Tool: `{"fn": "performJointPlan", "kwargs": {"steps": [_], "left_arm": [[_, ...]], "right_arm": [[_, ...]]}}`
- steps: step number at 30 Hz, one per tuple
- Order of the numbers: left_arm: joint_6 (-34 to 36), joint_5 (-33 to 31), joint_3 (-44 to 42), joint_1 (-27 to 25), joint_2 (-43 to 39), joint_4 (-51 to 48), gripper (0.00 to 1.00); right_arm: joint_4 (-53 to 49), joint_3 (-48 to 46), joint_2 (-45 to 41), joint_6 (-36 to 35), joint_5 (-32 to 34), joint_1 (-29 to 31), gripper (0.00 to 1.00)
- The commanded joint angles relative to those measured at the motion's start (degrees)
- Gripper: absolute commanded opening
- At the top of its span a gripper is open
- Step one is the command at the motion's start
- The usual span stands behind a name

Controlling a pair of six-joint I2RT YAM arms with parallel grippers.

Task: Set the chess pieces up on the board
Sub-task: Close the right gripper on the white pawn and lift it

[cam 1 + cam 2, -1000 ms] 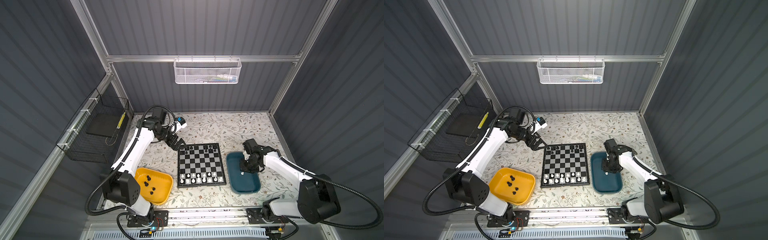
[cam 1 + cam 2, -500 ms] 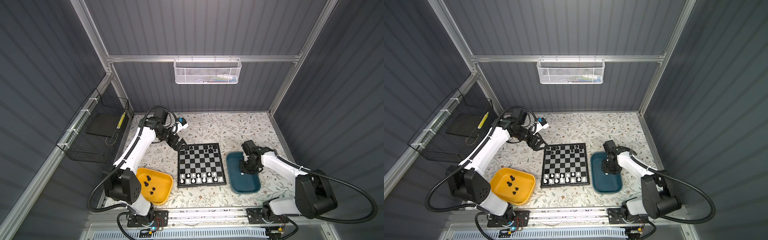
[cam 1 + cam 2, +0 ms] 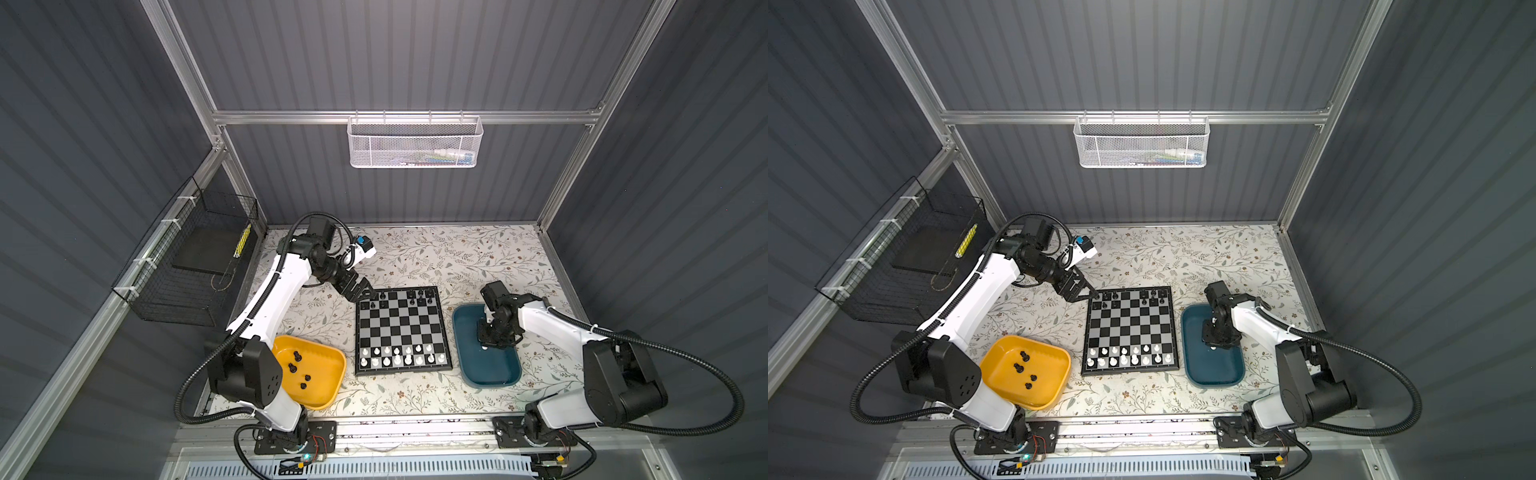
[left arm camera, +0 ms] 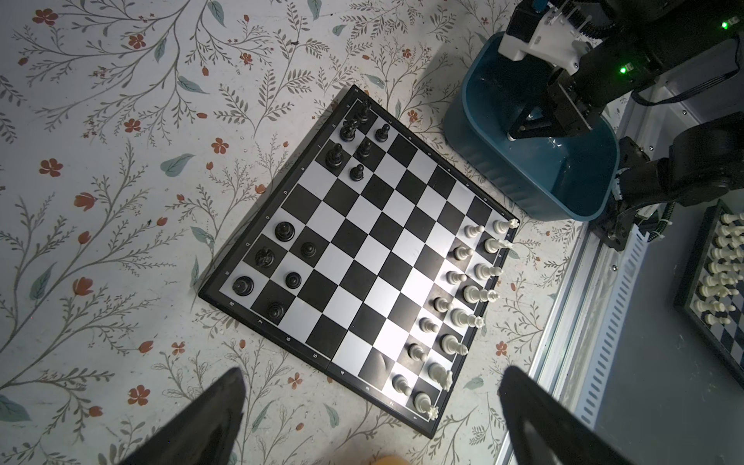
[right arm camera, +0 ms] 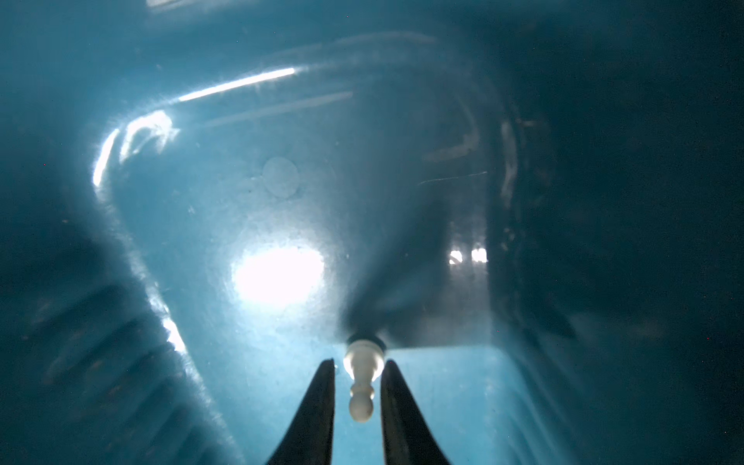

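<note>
Chess pawn (image 5: 362, 376) | likely light, stiff, slick; pinch stem above base | right hand (image 5: 359, 364) straddles it, grip unclear | left hand (image 4: 372, 372) spread, empty

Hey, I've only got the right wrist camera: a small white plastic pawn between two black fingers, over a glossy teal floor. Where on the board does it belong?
Observer: On the black-and-silver checkered chessboard, seven white pawns stand in their row; the end square nearest the teal oblong tray looks bare.
Operator: What's the other arm doing?
Observer: The left gripper hangs open by the chessboard's far left corner, next to black pieces.
Operator: Any black ones still off the board?
Observer: Four glossy black chessmen sit in the yellow oblong tray.
</note>
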Motion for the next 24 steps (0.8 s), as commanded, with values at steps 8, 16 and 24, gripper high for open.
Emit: {"fn": "performJointPlan", "kwargs": {"steps": [8, 16, 24], "left_arm": [[0.3, 1.0, 0.6, -0.3, 0.8, -1.4, 0.99], [0.2, 0.8, 0.6, -0.3, 0.9, -1.4, 0.99], [0.2, 0.4, 0.5, -0.4, 1.0, -1.6, 0.99]], "right_arm": [[-0.2, -0.5, 0.9, -0.5, 0.3, 0.0, 0.20], [-0.2, -0.5, 0.6, -0.6, 0.4, 0.0, 0.20], [0.1, -0.6, 1.0, -0.6, 0.2, 0.0, 0.19]]}}
